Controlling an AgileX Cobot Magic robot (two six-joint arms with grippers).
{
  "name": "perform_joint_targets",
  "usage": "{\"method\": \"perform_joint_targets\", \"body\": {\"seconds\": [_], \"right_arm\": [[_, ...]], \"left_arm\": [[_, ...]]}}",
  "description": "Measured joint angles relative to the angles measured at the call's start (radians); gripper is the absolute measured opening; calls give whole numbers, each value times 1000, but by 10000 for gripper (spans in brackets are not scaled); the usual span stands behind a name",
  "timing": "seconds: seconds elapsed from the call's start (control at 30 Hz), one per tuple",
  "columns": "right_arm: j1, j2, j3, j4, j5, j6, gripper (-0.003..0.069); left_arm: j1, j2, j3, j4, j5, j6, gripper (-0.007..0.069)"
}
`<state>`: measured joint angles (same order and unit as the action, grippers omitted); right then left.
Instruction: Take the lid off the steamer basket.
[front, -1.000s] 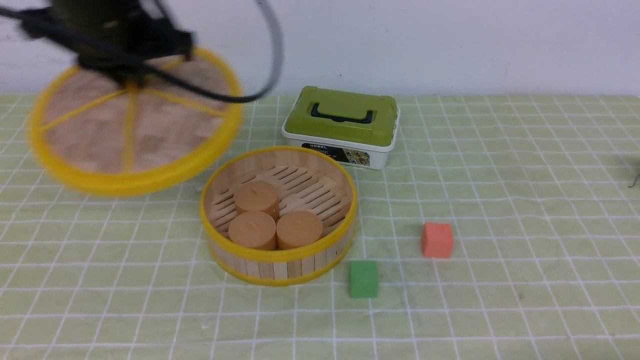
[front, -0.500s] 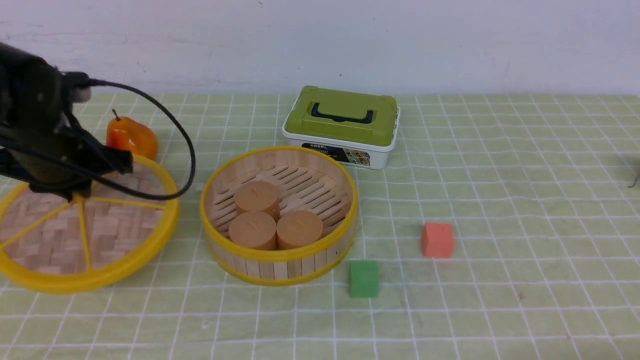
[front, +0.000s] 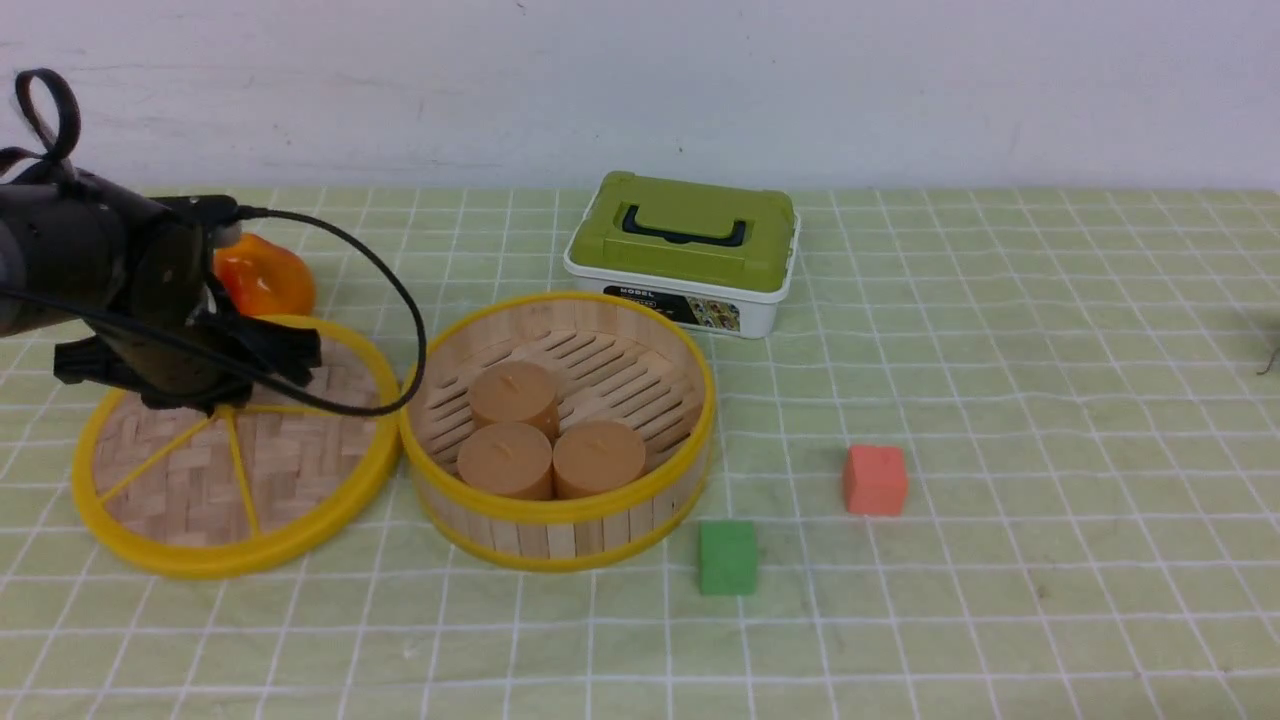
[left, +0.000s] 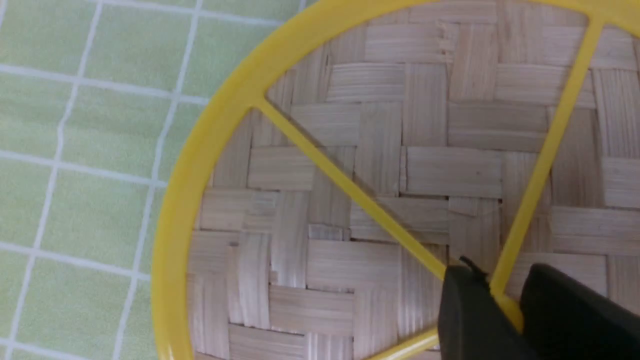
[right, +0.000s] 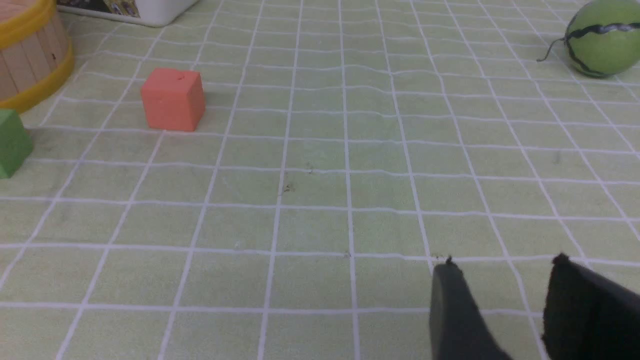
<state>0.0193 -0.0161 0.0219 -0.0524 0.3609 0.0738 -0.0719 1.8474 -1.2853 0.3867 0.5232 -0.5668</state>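
Round woven light-wood lid (front: 235, 480), yellow rim and spokes, lies near worktop's left edge, just beside slatted yellow-rimmed steamer basket (front: 560, 515). Left gripper (left: 500, 290) sits directly above, jaws opening at its centre hub. Right gripper (right: 500, 305) parted, empty, well apart.

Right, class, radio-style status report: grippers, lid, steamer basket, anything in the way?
Left gripper opening at lid hub. Right gripper open, empty. Lid off, beside steamer basket. Orange fruit behind lid, not blocking.
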Motion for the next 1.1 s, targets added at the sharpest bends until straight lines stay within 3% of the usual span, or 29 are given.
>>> {"method": "perform_joint_targets", "body": {"seconds": [0.13, 0.23, 0.5, 0.63, 0.7, 0.8, 1.1], "right_arm": [[0, 0, 0, 0, 0, 0, 241], [0, 0, 0, 0, 1, 0, 241], [0, 0, 0, 0, 1, 0, 241], [0, 0, 0, 0, 1, 0, 241], [0, 0, 0, 0, 1, 0, 241], [0, 0, 0, 0, 1, 0, 241], [0, 0, 0, 0, 1, 0, 241]], "left_arm": [[0, -70, 3, -5, 4, -26, 230], [0, -181, 3, -5, 3, -38, 233], [0, -601, 18, -5, -28, -29, 115], [0, -880, 124, -5, -169, -29, 27], [0, -1060, 246, -4, -265, -29, -13], [0, -1255, 422, -2, -330, -29, -13], [0, -1620, 913, -2, -329, -55, -13]]}}
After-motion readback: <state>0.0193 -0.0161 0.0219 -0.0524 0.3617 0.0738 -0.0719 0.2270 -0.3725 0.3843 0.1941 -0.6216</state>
